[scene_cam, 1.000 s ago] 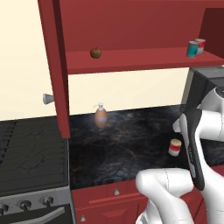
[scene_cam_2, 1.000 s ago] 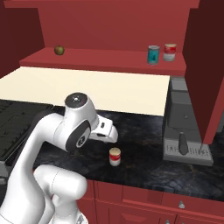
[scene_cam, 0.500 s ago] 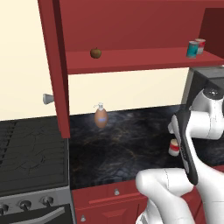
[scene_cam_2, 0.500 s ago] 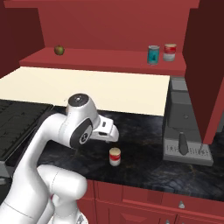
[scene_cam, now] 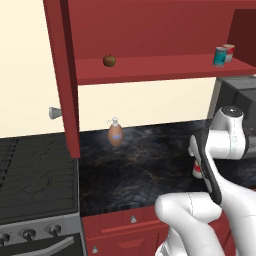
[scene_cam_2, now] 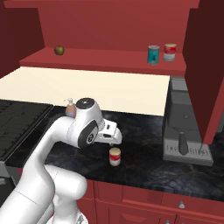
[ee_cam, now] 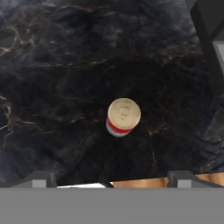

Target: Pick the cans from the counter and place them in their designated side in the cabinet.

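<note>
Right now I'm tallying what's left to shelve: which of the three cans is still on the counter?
The cream-topped, red-banded can standing upright on the black stone counter; the teal can and another red-and-white can stand on the red cabinet shelf.

I had one can standing upright on the counter, near its front edge, with my gripper just above it. Behind and to its left stood the soap bottle, by the wall. Up on the cabinet shelf, two cans sat side by side at the right end and an apple well apart at the left.
</note>
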Controlling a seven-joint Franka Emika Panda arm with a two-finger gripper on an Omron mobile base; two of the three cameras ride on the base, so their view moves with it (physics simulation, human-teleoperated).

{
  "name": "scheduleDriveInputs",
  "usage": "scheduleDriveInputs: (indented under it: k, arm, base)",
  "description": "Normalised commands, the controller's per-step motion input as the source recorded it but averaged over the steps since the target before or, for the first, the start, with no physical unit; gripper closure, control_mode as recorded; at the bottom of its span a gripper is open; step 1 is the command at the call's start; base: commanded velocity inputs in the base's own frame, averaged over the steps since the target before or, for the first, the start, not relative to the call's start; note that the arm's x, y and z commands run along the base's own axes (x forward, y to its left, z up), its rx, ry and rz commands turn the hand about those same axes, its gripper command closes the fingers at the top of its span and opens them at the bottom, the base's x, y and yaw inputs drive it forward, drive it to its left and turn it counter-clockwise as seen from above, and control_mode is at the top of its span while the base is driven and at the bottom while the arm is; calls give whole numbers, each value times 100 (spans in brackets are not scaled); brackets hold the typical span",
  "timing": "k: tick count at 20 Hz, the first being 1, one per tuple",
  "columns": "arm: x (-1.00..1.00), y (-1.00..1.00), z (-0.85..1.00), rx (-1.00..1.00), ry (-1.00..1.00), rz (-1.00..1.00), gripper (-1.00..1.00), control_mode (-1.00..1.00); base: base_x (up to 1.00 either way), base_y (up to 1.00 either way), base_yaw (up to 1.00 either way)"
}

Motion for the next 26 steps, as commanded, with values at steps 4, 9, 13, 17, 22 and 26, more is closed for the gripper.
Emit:
scheduleDriveInputs:
  k: [4,9,13,17,22,26]
  arm:
    - [25,-8,-33,0,4,0,-100,-100]
    - [23,-6,-30,0,4,0,-100,-100]
    - [15,-8,-28,1,2,0,-100,-100]
    - [11,-13,-25,3,0,0,-100,-100]
    - [14,-10,-26,3,0,0,-100,-100]
    - [20,-3,-25,3,0,0,-100,-100]
  base:
    - [0,0,0]
    - [0,0,0]
    - [0,0,0]
    - [0,0,0]
    - [0,0,0]
    - [0,0,0]
